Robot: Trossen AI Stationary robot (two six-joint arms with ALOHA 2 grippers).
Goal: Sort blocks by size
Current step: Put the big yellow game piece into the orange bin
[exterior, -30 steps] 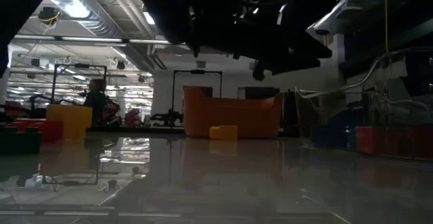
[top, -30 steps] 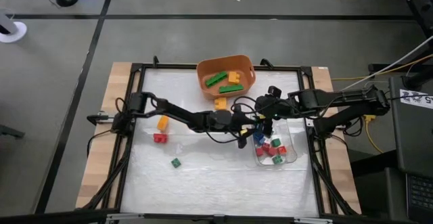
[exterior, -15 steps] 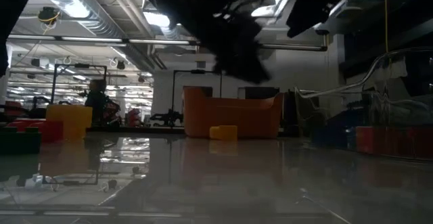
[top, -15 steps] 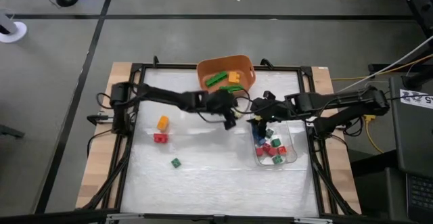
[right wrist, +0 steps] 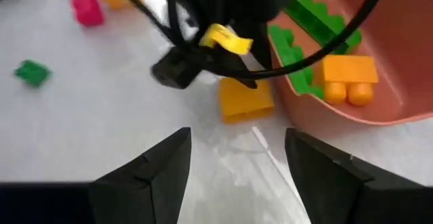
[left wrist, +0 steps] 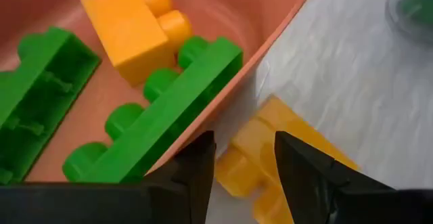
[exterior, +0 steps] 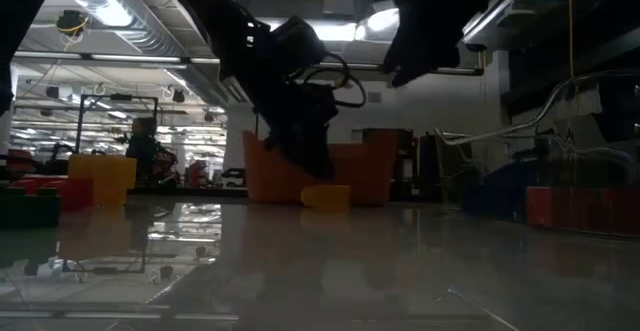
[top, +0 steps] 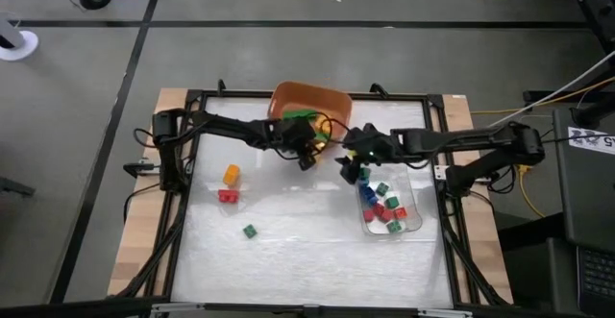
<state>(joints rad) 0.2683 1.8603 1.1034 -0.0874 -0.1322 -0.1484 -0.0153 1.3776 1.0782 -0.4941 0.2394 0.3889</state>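
Observation:
A yellow brick lies on the table against the near wall of the orange bin. The bin holds two long green bricks and a yellow brick. My left gripper is open and low over the table's yellow brick at the bin's near wall; in the high view it hides that brick. My right gripper is part open and empty, just right of the left one, above the table. A yellow-orange brick, a red brick and a green cube lie at the left. My left gripper comes slanting down from the table's left side. One finger stands at the rim of the bin's near wall and the other finger over the yellow brick. Whether they touch the wall or the brick, I cannot tell.
A clear tray at the right holds several small red, green and blue blocks. Both arms reach in over the table's middle and their grippers are close together. The black table frame runs around the white surface.
My left gripper has gone from beside the clear tray toward the far left and come down at the bin's near wall. My right gripper has followed toward the table's left. The orange bin has slid a little toward the table's left.

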